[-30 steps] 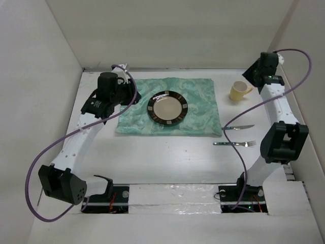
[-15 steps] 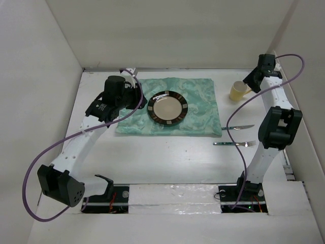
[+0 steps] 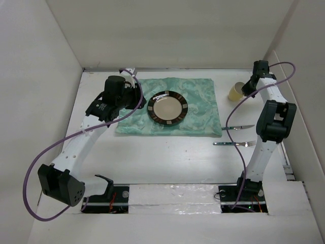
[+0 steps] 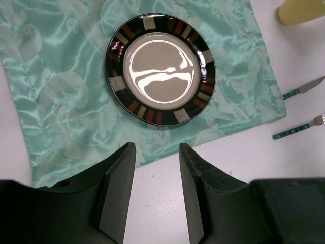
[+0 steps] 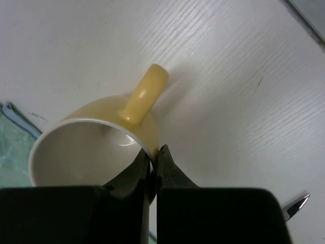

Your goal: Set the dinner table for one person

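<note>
No text, label, brand, number or sign can be read. A small white marking is seen on the black housing point(image 3: 100, 107) of the left arm, above the left edge of the dinner table point(image 3: 167, 162), but it is too small to be made out.

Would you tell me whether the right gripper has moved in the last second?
Yes: the right gripper has moved down to the mug and now pinches the mug rim.
</note>
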